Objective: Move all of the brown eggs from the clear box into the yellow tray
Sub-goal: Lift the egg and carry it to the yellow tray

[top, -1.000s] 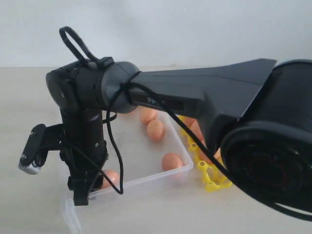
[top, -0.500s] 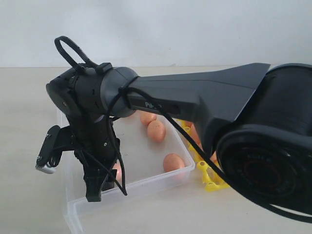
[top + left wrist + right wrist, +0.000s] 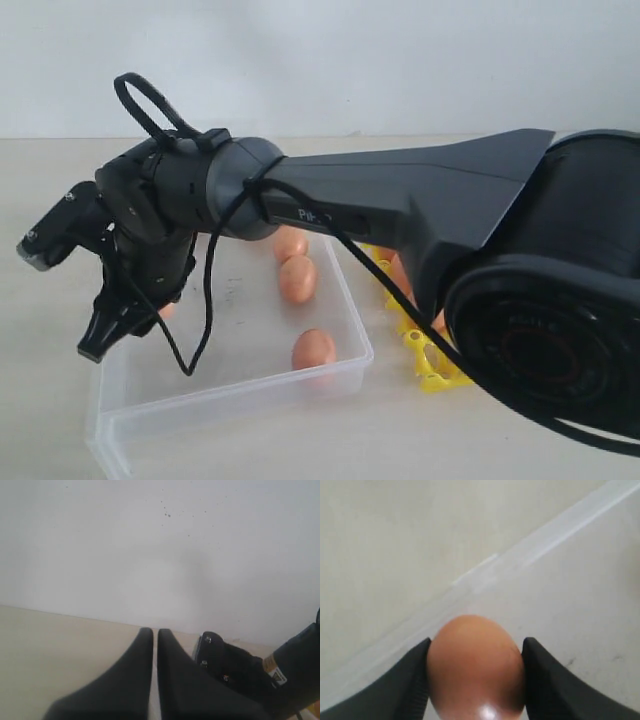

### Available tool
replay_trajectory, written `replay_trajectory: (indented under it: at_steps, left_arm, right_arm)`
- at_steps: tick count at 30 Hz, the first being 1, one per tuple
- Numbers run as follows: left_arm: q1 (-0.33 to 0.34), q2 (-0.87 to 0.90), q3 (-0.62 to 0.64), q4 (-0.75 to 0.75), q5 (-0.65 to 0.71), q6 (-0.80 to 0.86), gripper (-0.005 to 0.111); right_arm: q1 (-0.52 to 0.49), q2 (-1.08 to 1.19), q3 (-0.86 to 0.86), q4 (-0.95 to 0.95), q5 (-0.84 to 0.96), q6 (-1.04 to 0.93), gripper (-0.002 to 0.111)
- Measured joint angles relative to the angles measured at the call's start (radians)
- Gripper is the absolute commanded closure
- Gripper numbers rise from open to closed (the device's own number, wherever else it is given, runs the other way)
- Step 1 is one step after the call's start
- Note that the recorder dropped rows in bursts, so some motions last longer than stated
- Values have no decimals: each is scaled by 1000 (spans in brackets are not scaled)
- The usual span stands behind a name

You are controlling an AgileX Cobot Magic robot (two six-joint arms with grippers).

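My right gripper [image 3: 476, 645] is shut on one of the brown eggs [image 3: 475, 670], with a black finger pressed on each side of it, above the floor of the clear box [image 3: 580, 580]. In the exterior view that gripper [image 3: 108, 335] hangs tilted over the left part of the clear box [image 3: 230, 392], and only an orange sliver of the held egg [image 3: 167, 311] shows. Three more brown eggs [image 3: 297, 279] show clearly in the box. The yellow tray [image 3: 428, 368] stands right of the box, mostly hidden by the arm. My left gripper [image 3: 155, 632] is shut and empty.
The right arm's large black body [image 3: 520, 300] fills the right of the exterior view and hides most of the tray and the eggs [image 3: 402, 268] in it. A pale wall stands behind the beige table [image 3: 40, 200]. A black cable [image 3: 205, 300] loops under the wrist.
The right jaws have closed on an egg. The wrist has swung up and leftward with it. The clear box and its loose eggs have slid a little to the left.
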Motion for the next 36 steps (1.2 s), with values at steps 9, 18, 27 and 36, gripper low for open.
replay_trajectory:
  at_steps: [9,18,27,36]
  left_arm:
    - [0,0,0,0,0,0,103]
    - [0,0,0,0,0,0,103]
    - [0,0,0,0,0,0,103]
    - [0,0,0,0,0,0,103]
  right_arm:
    - [0,-140,0,-19,-93,86,109]
    - [-58,-319,103,-78,11,153,109]
    - [-202,-647,648,-224,-294,321,109]
    - [-445,-1003,1330,-206,-1195,521,109]
